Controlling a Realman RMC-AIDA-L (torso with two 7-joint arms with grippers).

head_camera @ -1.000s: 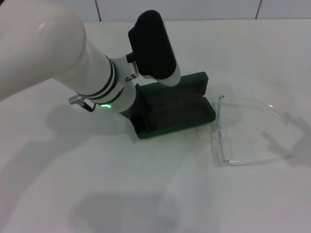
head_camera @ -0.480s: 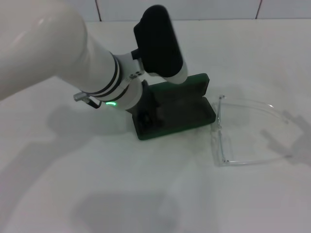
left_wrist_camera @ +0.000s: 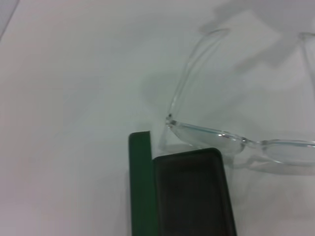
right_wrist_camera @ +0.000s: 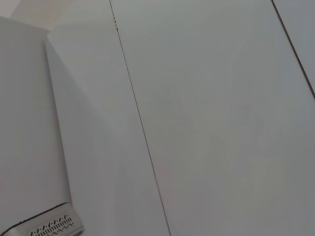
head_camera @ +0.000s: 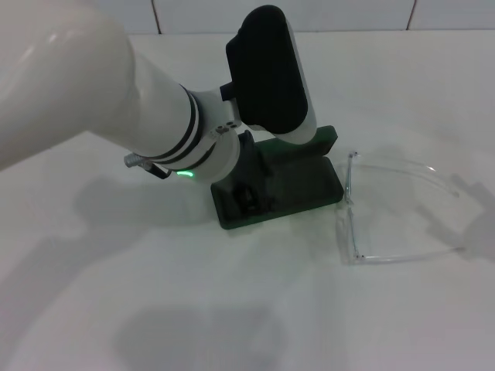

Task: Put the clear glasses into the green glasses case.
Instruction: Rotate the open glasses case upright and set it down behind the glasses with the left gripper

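Observation:
The green glasses case [head_camera: 302,179] lies open in the middle of the table, its dark lining [left_wrist_camera: 192,194] facing up and its lid edge [left_wrist_camera: 140,187] standing along the far side. The clear glasses [head_camera: 349,210] lie unfolded on the table just right of the case, lens end nearly touching it and arms pointing right. In the left wrist view the lens [left_wrist_camera: 236,142] sits beside the case's end. My left gripper [head_camera: 249,198] hangs over the case's left end, mostly hidden under the wrist. My right gripper is out of view.
The big white left arm [head_camera: 93,100] and its black wrist housing [head_camera: 267,69] cover the case's far left part. White table [head_camera: 232,309] stretches all around, with a tiled wall [right_wrist_camera: 197,98] behind.
My left arm has swung right and forward over the case, hiding more of its lid. The case has shifted slightly toward me, and the glasses have not moved.

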